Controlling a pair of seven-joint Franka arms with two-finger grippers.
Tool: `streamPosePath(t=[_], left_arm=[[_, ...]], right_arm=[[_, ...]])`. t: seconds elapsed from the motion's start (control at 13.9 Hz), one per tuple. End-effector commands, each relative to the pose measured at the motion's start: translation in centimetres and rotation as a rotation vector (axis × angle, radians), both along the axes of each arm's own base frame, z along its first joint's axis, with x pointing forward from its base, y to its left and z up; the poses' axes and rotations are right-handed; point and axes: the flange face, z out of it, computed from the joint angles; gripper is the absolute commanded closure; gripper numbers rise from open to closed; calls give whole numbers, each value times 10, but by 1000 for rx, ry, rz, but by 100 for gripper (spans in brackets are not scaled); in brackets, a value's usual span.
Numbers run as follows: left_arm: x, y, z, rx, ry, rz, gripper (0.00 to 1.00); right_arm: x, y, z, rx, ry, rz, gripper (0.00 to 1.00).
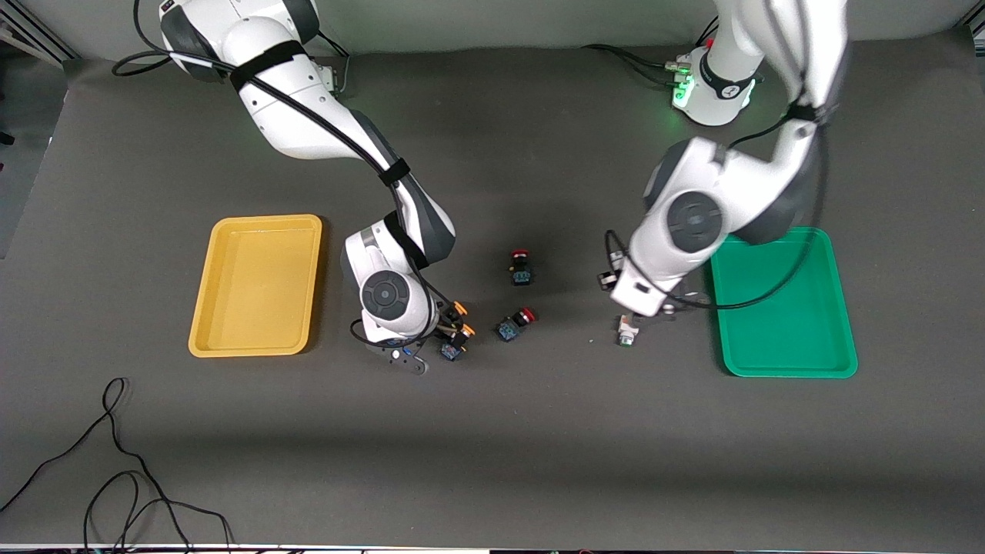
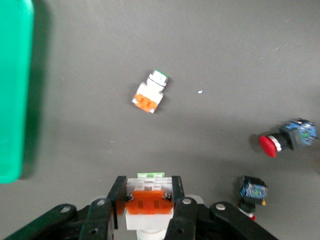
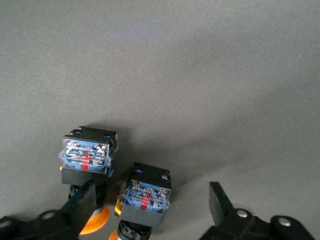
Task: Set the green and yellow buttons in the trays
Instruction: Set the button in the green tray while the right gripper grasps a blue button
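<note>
From the front, the yellow tray [image 1: 256, 287] and green tray [image 1: 785, 306] both lie bare on the matte grey table [image 1: 492, 431], with two red-capped switches [image 1: 521, 268] between them. The left wrist view shows the left gripper [image 2: 147, 196] clamped on a white switch [image 2: 145, 200]; another white switch [image 2: 150, 91] lies near the green tray. The right wrist view shows the right gripper [image 3: 150, 205] spread wide around two yellow-capped switches [image 3: 145, 197] beside the yellow tray.

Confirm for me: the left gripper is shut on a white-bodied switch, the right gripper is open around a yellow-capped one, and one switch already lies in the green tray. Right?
Not quite. The green tray holds no switch, as the front view shows. The rest stands: the left gripper is shut on a white-bodied switch, and the right gripper is open around a yellow-capped switch.
</note>
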Motion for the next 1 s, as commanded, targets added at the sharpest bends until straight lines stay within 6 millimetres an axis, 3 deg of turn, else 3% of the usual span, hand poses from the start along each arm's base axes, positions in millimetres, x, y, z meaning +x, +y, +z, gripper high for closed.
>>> streamPosePath(t=[0.0,0.22,0.43,0.57,0.93], left_arm=[[10,63,39,-45,20,-55,79],[22,171,48,-71,68,-119,79],[27,260,22,-73,57,-178,79],[24,273,-18,-42,32,-190,79],[-2,272,-140,-1,-45,-213,78]], right_arm=[[0,7,-5,5,-2,-26,0],[-8,9,-7,-4,11,-20,0],[-9,6,10,-13,37,-39,0],[-12,5,15,-20,55,-39,0],[-15,7,11,-26,61,-48,1]])
